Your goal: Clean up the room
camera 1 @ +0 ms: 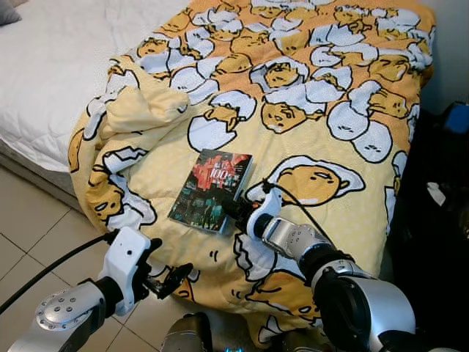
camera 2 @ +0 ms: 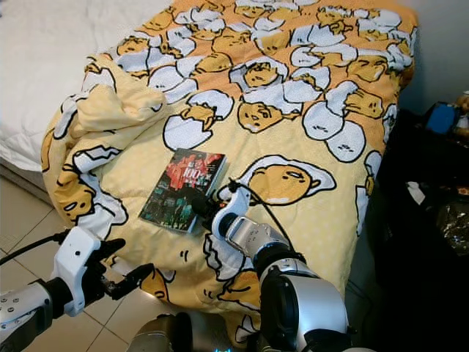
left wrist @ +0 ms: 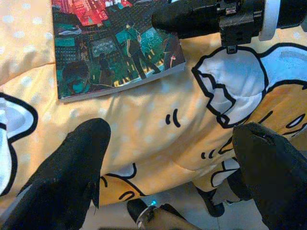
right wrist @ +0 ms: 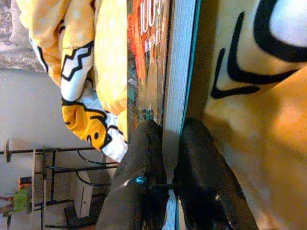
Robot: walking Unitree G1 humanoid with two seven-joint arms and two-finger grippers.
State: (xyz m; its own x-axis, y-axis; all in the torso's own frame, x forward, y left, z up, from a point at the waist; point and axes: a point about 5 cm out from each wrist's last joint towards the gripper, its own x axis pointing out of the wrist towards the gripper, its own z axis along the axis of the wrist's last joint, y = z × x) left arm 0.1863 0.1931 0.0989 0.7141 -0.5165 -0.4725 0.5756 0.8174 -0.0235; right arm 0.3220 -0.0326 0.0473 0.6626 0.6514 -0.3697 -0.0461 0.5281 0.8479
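A bed [camera 1: 51, 66] with a white mattress fills the upper left of the head view, and a yellow blanket [camera 1: 308, 95] printed with egg characters covers the centre and right. Pale tiled floor [camera 1: 29, 220] shows at the lower left. A dark-covered book [camera 1: 211, 189] lies flat on the blanket, just left of centre. The right gripper [camera 1: 236, 210] reaches in from the lower right, its fingers pinching the book's near right corner, one above the cover, one below. The left gripper [camera 1: 167, 279], lower left, hangs with fingers spread near the blanket's edge.
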